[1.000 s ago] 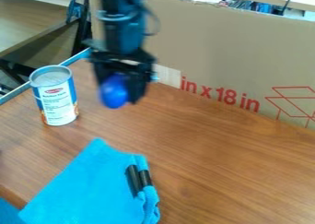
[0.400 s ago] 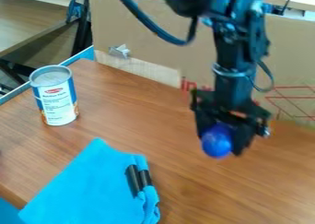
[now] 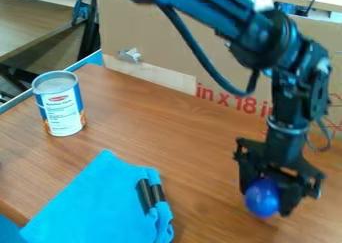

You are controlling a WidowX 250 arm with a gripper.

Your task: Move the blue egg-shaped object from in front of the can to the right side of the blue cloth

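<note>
The black gripper (image 3: 270,197) hangs over the right part of the wooden table, shut on a round blue ball (image 3: 262,198). The ball sits between the fingers, its lower part bulging out below them and low over the tabletop. Left of the gripper, a bright blue cloth (image 3: 100,202) lies folded at the front of the table. Two black cylindrical objects (image 3: 151,194) rest along the cloth's right side. At the back left, a blue and white can (image 3: 61,104) stands upright.
A large cardboard sheet (image 3: 160,42) with red print stands along the table's back edge. The wooden tabletop (image 3: 180,142) has a light blue edge at the left. Another table (image 3: 33,17) is beyond it at the upper left.
The gripper has travelled from the back left to the right and toward the front, and lower, carrying the blue ball. The can, cloth and black objects have stayed in place.
</note>
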